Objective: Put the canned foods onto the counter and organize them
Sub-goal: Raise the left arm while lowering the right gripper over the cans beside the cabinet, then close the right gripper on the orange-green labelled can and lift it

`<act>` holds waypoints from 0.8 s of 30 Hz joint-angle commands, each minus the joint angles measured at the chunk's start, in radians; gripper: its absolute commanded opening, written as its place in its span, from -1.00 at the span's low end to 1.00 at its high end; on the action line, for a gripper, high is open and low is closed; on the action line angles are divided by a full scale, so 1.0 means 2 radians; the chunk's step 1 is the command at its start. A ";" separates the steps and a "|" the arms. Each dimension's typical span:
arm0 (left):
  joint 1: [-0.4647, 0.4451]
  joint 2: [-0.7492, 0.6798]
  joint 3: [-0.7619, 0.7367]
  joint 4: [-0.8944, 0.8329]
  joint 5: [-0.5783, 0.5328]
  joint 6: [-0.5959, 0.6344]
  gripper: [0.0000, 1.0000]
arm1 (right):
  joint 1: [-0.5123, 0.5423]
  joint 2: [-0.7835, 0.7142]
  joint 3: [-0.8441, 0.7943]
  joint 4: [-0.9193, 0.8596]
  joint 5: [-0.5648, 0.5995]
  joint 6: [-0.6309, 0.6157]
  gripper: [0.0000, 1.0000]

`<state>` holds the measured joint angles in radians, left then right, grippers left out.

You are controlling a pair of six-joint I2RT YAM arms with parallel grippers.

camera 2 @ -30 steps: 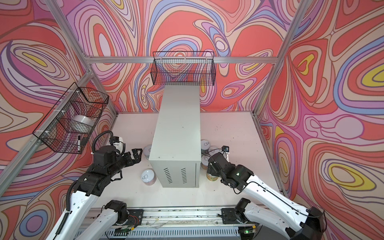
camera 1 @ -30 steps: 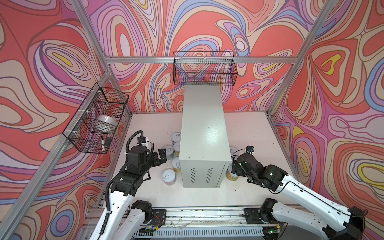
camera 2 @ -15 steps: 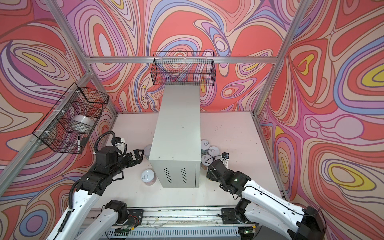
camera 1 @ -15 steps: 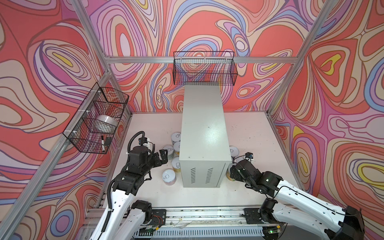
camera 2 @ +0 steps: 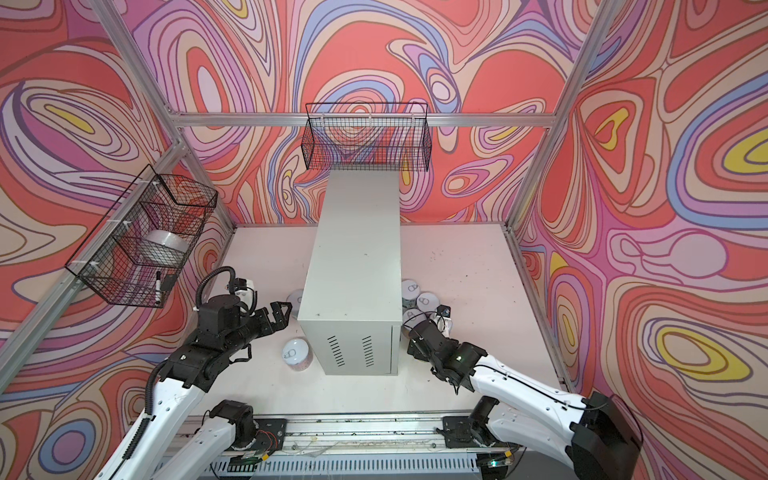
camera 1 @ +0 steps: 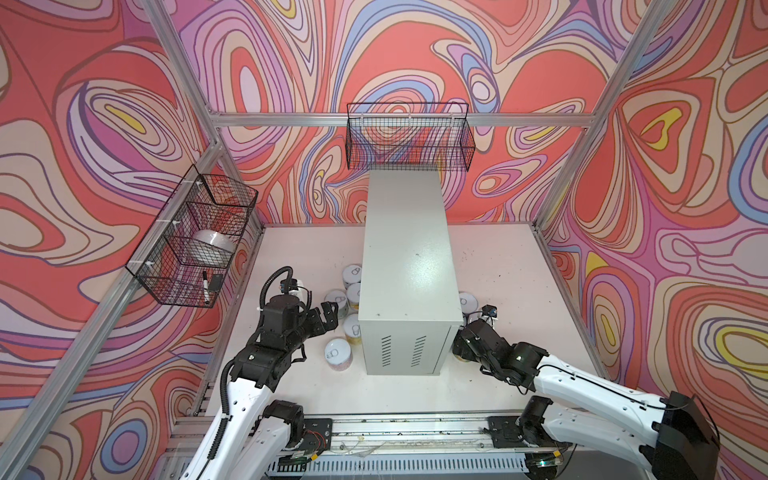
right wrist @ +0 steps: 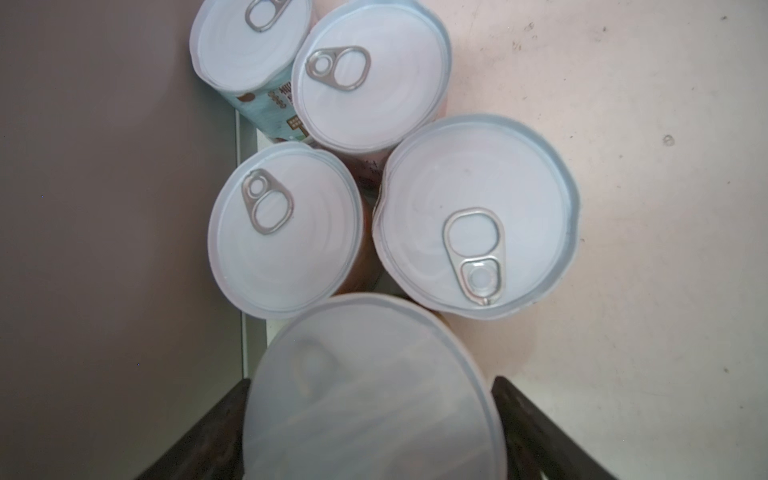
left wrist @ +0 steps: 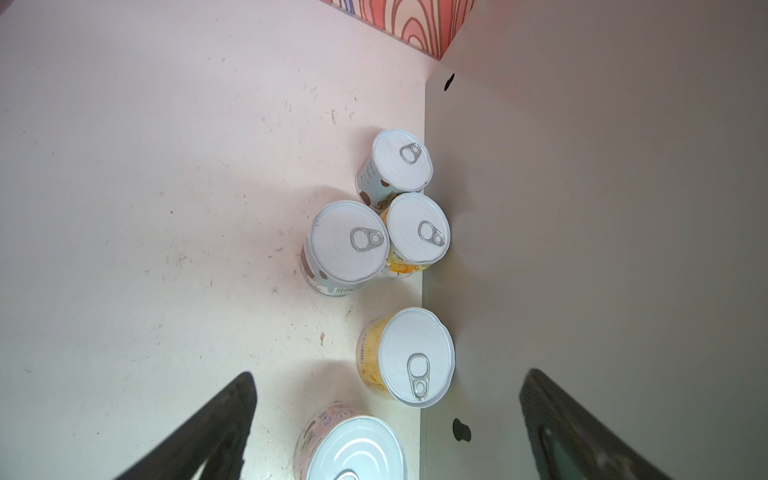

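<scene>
The white table (camera 1: 498,266) carries the counter (camera 1: 409,266), a pale grey cabinet standing upright at the centre of both top views. All the canned foods that I can see stand on the table, in two groups flanking the counter.

Left gripper (camera 1: 328,316): I see it hovering at the counter's 9 o'clock, fingers spread wide and holding nothing. Five cans lie between it and the counter's wall. Read from the gripper in a top view:
- Three cans (left wrist: 395,216), two light blue and one yellow, sit clustered and touching at 1 o'clock.
- A yellow can (left wrist: 411,357) stands at 4 o'clock, just beside the wall.
- A pink can (camera 1: 337,353) stands at 6 o'clock, apart from the rest.

Right gripper (right wrist: 370,428): it sits low at the counter's 4 o'clock, by the near corner. Its fingers (right wrist: 523,424) stand on either side of the near can (right wrist: 374,395), whose blurred lid fills the gap. I cannot tell whether they press it. Four cans (right wrist: 332,166) stand packed together and touching just beyond, at the gripper's 12 o'clock in a top view, beside the counter's side.
</scene>
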<state>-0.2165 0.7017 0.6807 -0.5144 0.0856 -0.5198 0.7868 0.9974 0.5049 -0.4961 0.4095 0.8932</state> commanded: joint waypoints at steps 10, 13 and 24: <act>-0.006 0.007 -0.013 0.030 0.012 -0.014 0.96 | 0.001 0.024 -0.023 0.023 0.042 0.013 0.75; -0.007 0.010 -0.014 0.031 0.012 -0.014 0.98 | 0.002 0.040 -0.022 0.023 0.042 0.017 0.77; -0.011 0.004 -0.018 0.032 0.009 -0.016 1.00 | 0.020 0.068 -0.019 0.019 0.065 0.041 0.82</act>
<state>-0.2329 0.7204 0.6586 -0.4667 0.1047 -0.5297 0.8169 1.1240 0.4797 -0.4232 0.4988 0.9489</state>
